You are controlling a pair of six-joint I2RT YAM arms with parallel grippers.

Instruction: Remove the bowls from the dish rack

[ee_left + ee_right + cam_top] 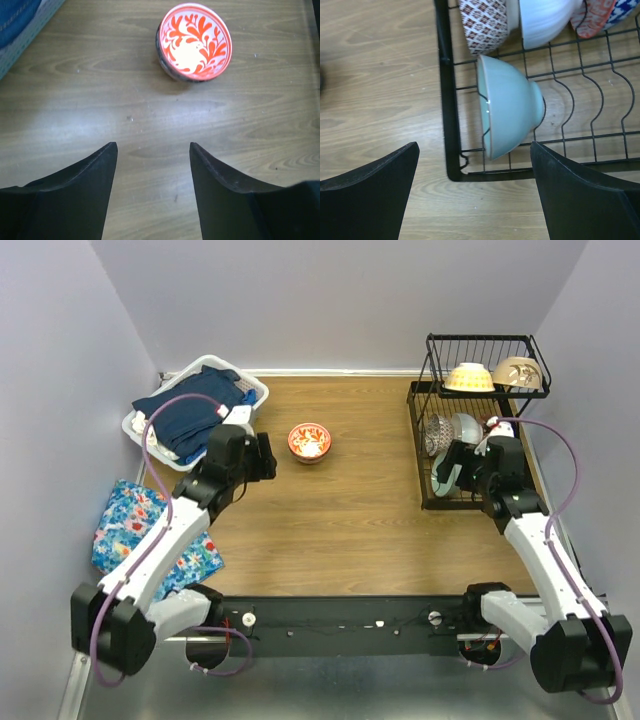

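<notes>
Black fingers of the right gripper stand wide apart at the bottom of the right wrist view, with nothing between them. Just beyond them the mint green bowl stands on edge in a slot at a corner of the dish rack, its mouth turned toward the rack's black frame (its foot points the other way). Past it, in the next row, a bowl with a brown-red diamond pattern and a white bowl sit side by side on edge.

On the left wrist view the left gripper is likewise spread and empty. The red-orange floral bowl sits upright on the wooden table ahead of it, well apart from the fingertips and a little to the right of their midline.

From above, the left arm runs diagonally from its base toward the table's middle, with its gripper aimed sideways at the floral bowl. The right arm stretches forward along the right edge, wrist bent down over the rack's lower tier. Farther back, the upper tier holds a cream-yellow bowl and a beige bowl, both upside down. A white laundry basket of blue clothes sits at the far left.
</notes>
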